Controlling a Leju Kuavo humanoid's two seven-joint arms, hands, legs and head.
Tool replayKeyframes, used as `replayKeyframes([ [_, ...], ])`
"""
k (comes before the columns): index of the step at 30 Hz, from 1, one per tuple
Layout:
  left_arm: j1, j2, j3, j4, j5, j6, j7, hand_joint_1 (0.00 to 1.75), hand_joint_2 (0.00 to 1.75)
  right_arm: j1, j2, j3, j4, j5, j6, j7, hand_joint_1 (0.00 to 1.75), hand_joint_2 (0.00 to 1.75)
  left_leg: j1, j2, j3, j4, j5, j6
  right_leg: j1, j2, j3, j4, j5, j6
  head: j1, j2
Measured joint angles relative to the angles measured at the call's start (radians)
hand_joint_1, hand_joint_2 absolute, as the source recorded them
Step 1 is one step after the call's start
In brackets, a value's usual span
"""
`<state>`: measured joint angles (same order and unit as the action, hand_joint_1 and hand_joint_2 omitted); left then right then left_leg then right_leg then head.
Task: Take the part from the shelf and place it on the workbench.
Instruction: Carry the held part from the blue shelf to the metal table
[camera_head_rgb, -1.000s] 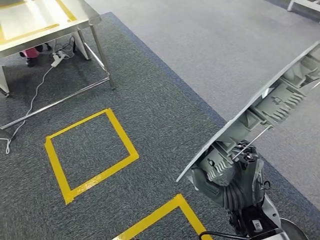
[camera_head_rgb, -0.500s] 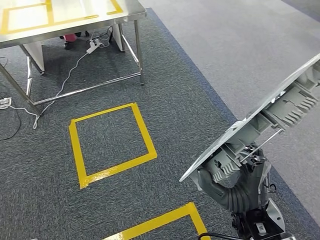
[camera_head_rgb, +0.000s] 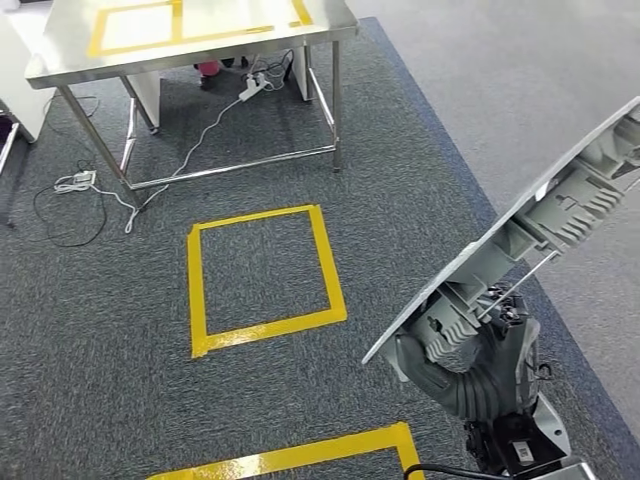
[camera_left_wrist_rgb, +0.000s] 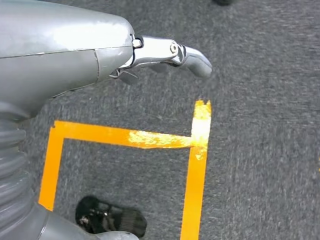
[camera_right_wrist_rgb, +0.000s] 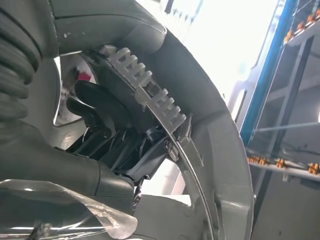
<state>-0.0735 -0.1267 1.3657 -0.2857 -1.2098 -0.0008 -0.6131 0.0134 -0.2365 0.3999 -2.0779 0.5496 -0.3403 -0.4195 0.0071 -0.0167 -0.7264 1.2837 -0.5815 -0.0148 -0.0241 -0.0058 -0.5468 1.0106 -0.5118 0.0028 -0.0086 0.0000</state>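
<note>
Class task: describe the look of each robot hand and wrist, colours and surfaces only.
The right robot hand has a grey ribbed wrist cover, dark fingers and a black cable below. The left robot hand has a smooth silver-grey shell, a ribbed cover and a shiny metal finger.

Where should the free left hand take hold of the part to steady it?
On the bare lower thin edge of the part, coming from the robot's left. The right hand grips the ribbed underside near that end, and the long panel slopes up to the right, out of reach. Left hand holds nothing.
</note>
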Motion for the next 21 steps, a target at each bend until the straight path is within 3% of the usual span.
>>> replayKeyframes([
  [1, 0.001, 0.000, -0.001, 0.000, 0.001, 0.000, 0.000, 0.00, 1.75, 0.001, 0.000, -0.001, 0.000, -0.001, 0.000, 0.000, 1.75, 1.75, 0.002, 0.002, -0.009, 0.018, 0.004, -0.002, 0.001, -0.008, 0.002, 0.000, -0.002, 0.000, 0.000, 0.000],
  [2, 0.002, 0.000, -0.001, 0.000, 0.002, 0.000, 0.000, 0.00, 1.75, 0.001, 0.000, -0.002, 0.000, -0.001, 0.000, 0.000, 1.75, 1.75, 0.003, 0.003, 0.001, -0.004, 0.027, -0.001, 0.001, -0.014, 0.005, 0.000, -0.005, 0.001, 0.000, 0.000],
  [4, 0.004, 0.001, -0.002, 0.000, 0.004, 0.000, 0.000, 0.00, 1.75, 0.002, 0.000, -0.004, 0.000, -0.001, -0.001, 0.000, 1.75, 1.75, 0.003, 0.005, 0.063, -0.128, 0.095, 0.005, 0.001, -0.022, 0.014, 0.000, -0.010, 0.005, 0.000, 0.000],
  [6, 0.003, 0.003, -0.002, 0.000, 0.005, 0.000, 0.000, 0.00, 1.75, 0.001, 0.000, -0.005, 0.000, -0.002, -0.002, 0.000, 1.75, 1.75, -0.002, 0.009, 0.115, -0.232, 0.125, 0.015, 0.005, -0.026, 0.017, 0.000, -0.015, 0.011, 0.001, 0.000],
  [10, 0.005, 0.002, -0.003, 0.000, 0.006, 0.000, 0.000, 0.00, 1.75, 0.004, 0.000, -0.007, 0.000, -0.003, -0.002, 0.002, 1.75, 1.75, -0.003, 0.011, 0.127, -0.264, 0.122, 0.013, 0.009, -0.026, 0.018, -0.002, -0.018, 0.010, 0.002, 0.000],
  [21, 0.005, 0.001, -0.003, 0.000, 0.008, 0.000, 0.000, 0.00, 1.75, 0.005, 0.000, -0.008, 0.000, -0.014, -0.001, 0.012, 1.75, 1.75, -0.007, 0.011, 0.128, -0.263, 0.118, 0.025, 0.006, -0.025, 0.024, -0.018, -0.013, 0.026, 0.002, 0.000],
])
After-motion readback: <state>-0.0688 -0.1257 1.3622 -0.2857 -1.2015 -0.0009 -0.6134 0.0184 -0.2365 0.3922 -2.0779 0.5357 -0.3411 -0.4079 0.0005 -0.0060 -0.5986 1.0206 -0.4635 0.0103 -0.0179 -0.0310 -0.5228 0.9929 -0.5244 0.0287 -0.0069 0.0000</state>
